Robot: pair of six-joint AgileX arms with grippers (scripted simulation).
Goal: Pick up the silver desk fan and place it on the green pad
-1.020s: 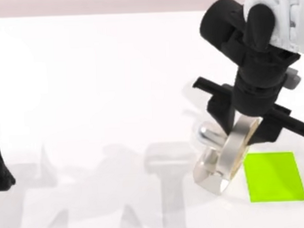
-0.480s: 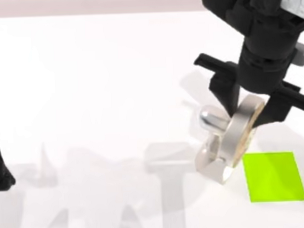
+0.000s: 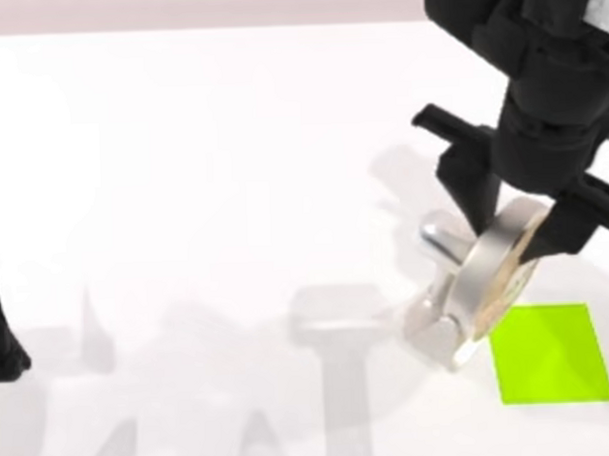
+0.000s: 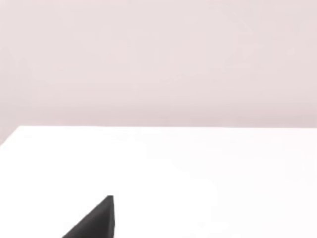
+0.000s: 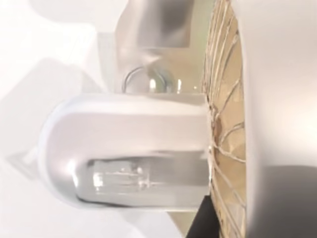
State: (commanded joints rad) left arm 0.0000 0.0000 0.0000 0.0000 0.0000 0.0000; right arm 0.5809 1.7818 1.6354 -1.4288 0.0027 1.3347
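My right gripper (image 3: 512,224) is clamped on the silver desk fan's (image 3: 483,272) ring, just left of the green pad (image 3: 549,353); my left arm sits parked far left.

silver desk fan (image 3: 484,287) shifted right, perhaps higher

The silver desk fan (image 5: 148,148) fills the view, motor knob foremost; perhaps a dark finger below.

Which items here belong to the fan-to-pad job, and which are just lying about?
Job:
- shiny silver metal desk fan, held by the right gripper
- flat lime-green square pad

Lying about:
- nothing else on the white table; left arm parked at the left edge
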